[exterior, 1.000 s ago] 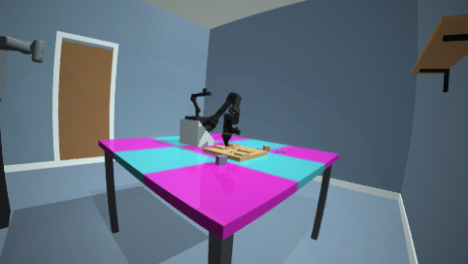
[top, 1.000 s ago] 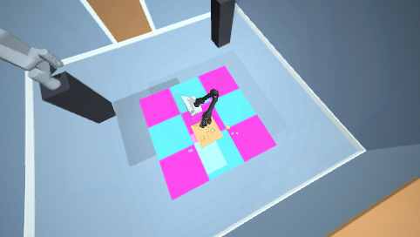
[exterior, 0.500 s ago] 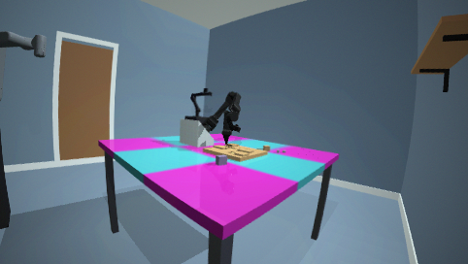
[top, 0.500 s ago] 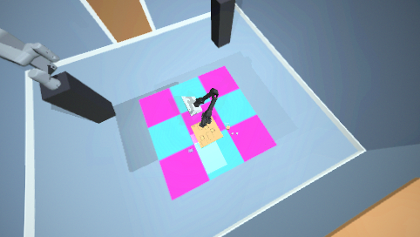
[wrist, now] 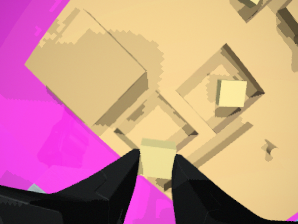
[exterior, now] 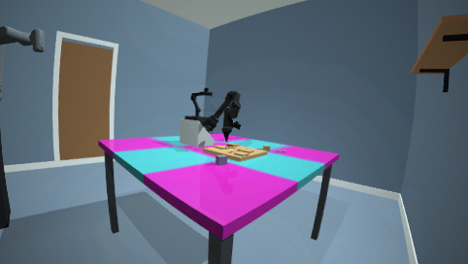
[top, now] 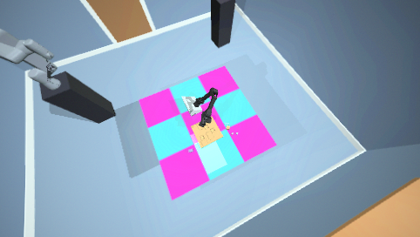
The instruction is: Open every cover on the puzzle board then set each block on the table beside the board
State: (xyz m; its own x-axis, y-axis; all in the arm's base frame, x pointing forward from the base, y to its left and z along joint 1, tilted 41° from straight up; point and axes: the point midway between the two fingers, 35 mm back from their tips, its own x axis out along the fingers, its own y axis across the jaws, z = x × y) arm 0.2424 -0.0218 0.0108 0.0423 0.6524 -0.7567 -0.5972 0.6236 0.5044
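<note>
Block (wrist: pixel 158 161), small and pale yellow, is pinched in the gripper (top: pixel 201 125) (exterior: pixel 226 140) (wrist: pixel 156 157), with its two fingers only a little way open. It is up over the low corner of a square hole in the wooden board (top: pixel 210 140) (exterior: pixel 239 156) (wrist: pixel 192 25). Another yellow block (wrist: pixel 233 93) sits in the next hole. A purple block (top: pixel 190 151) (exterior: pixel 221 160) and a tan block (top: pixel 227 127) (exterior: pixel 266 148) are on the table (top: pixel 180 174) (exterior: pixel 218 186) (wrist: pixel 25 110), off the board

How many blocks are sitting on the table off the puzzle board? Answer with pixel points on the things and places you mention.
2 clear ones: a tan block (top: pixel 227 127) (exterior: pixel 266 148) beside the board (top: pixel 219 135) (exterior: pixel 242 157) (wrist: pixel 185 30), a purple-gray block (top: pixel 190 151) (exterior: pixel 221 160) off its opposite side. Two tiny pale bits (top: pixel 233 133) (exterior: pixel 278 151) near the tan one are unclear; more may be hidden.
</note>
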